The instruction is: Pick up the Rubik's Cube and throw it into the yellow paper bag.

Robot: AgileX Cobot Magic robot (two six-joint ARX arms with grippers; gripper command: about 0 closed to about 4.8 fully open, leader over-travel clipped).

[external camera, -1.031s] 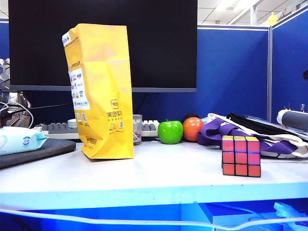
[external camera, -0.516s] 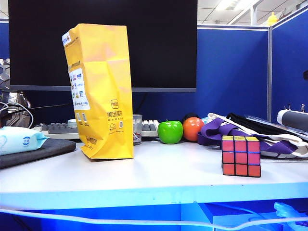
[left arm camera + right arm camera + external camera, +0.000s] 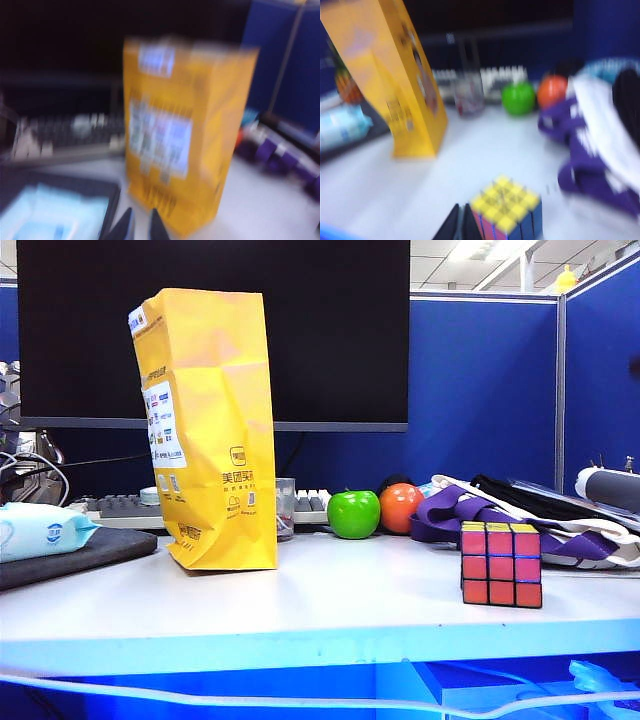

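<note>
The Rubik's Cube (image 3: 501, 565) sits near the table's front edge on the right, showing pink-red and orange faces with yellow on top. The yellow paper bag (image 3: 210, 430) stands upright left of centre, leaning slightly. Neither gripper shows in the exterior view. In the blurred right wrist view, my right gripper (image 3: 461, 220) is shut and empty, with its tips well short of the cube (image 3: 507, 210) and the bag (image 3: 390, 75) farther off. In the blurred left wrist view, my left gripper (image 3: 141, 220) has its tips slightly apart with nothing between them, well back from the bag (image 3: 185, 135).
A green apple (image 3: 354, 514) and an orange ball (image 3: 401, 508) lie behind the cube, beside purple straps and cloth (image 3: 470, 512). A small glass (image 3: 285, 508) stands behind the bag, with a keyboard (image 3: 120, 508) and a monitor (image 3: 330, 330) behind. A tissue pack (image 3: 40, 530) lies on a dark pad at the left.
</note>
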